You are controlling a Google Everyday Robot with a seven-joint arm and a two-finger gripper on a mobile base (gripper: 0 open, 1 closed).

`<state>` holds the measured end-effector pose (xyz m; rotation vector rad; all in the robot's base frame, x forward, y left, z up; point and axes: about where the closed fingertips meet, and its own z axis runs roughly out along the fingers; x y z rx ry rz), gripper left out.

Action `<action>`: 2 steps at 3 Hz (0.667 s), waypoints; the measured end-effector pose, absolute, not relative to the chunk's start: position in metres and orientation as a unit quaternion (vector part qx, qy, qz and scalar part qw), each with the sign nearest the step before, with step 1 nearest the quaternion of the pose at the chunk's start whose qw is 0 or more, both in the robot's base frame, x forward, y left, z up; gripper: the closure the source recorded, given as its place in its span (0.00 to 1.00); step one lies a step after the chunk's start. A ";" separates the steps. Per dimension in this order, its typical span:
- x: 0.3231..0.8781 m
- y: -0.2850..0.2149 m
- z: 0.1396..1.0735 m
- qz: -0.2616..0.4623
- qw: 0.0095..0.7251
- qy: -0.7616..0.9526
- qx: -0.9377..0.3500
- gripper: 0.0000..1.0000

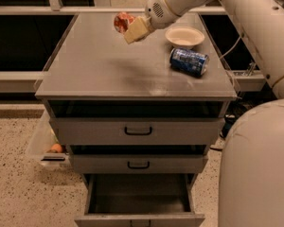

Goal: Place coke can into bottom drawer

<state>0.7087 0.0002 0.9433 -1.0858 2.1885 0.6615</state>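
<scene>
The coke can (122, 21), red-orange with white markings, is held in my gripper (128, 27) above the back middle of the grey cabinet top (104, 70). The gripper's pale fingers (135, 29) are closed around the can, which is lifted off the surface and tilted. The bottom drawer (139, 195) stands pulled open at the foot of the cabinet, its dark interior showing, far below and in front of the can.
A blue can (189, 61) lies on its side at the right of the top, behind it a white bowl (184, 36). Two shallower drawers with black handles (138, 131) are shut. A clear bin (46, 143) with an orange fruit stands on the floor at left. My arm fills the right side.
</scene>
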 end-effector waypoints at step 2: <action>0.686 0.006 0.935 0.280 0.267 0.827 -0.408 1.00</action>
